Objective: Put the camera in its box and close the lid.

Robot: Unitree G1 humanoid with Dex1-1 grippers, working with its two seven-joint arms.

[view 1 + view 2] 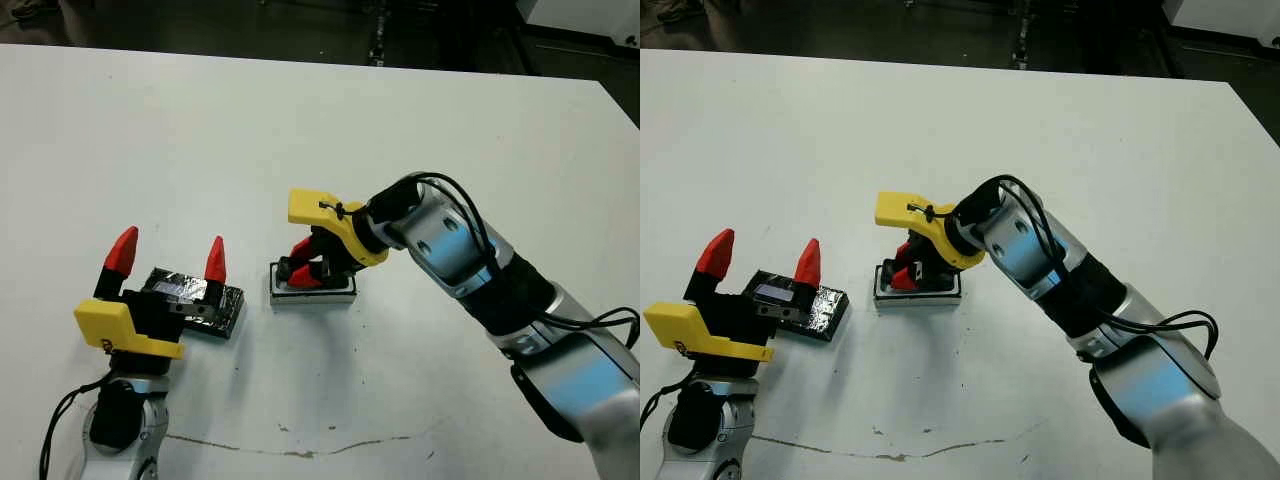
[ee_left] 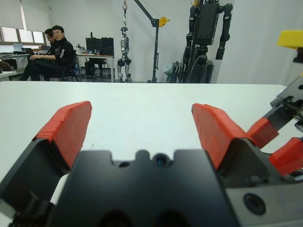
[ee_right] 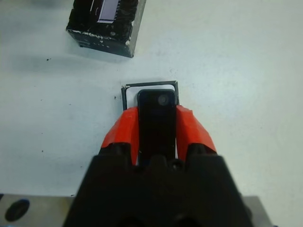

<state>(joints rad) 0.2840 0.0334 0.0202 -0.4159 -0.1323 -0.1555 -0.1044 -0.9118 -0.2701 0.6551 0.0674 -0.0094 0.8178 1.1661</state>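
My right gripper (image 3: pixel 156 116) is shut on the camera (image 3: pixel 157 130), a small black bar held lengthwise between the red fingers. It holds the camera low over the box (image 3: pixel 149 86), a small white tray with a thin black rim (image 1: pixel 312 297) at the table's middle. Whether the camera touches the tray floor I cannot tell. The lid (image 1: pixel 224 310), black and crinkly with silvery patches, lies on the table left of the box. My left gripper (image 1: pixel 170 254) hovers over the lid's near side, open and holding nothing, its fingers (image 2: pixel 68 127) spread wide.
The white table (image 1: pixel 420 130) stretches wide behind and to the right of the box. A thin dark scuff line (image 1: pixel 290 447) runs along the near part. Beyond the far edge, people (image 2: pixel 49 47) sit at desks among robot stands.
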